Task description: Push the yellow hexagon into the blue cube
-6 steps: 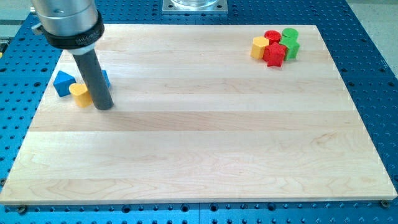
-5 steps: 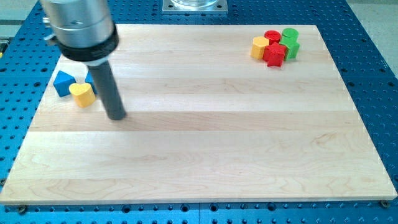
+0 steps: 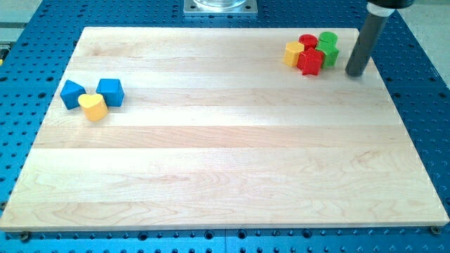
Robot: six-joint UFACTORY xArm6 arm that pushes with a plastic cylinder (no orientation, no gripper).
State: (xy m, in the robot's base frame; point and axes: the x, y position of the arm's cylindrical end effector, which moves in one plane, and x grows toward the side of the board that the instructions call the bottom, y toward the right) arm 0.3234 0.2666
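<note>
My tip [image 3: 356, 73] sits right of the green blocks [image 3: 328, 48]; no jaws, bare rod. Get behind the yellow hexagon [image 3: 294, 53], shove left toward the blue cube [image 3: 110, 92].

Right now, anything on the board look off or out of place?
Nothing damaged or tipped. My tip sits just right of the green blocks in the far-right cluster, where the yellow hexagon is; the blue cube sits far across at the view's left.

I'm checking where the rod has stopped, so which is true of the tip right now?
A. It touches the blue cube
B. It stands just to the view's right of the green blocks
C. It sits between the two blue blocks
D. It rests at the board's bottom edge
B: my tip stands at the view's top right, just right of the green blocks, far from the blue cube.
</note>
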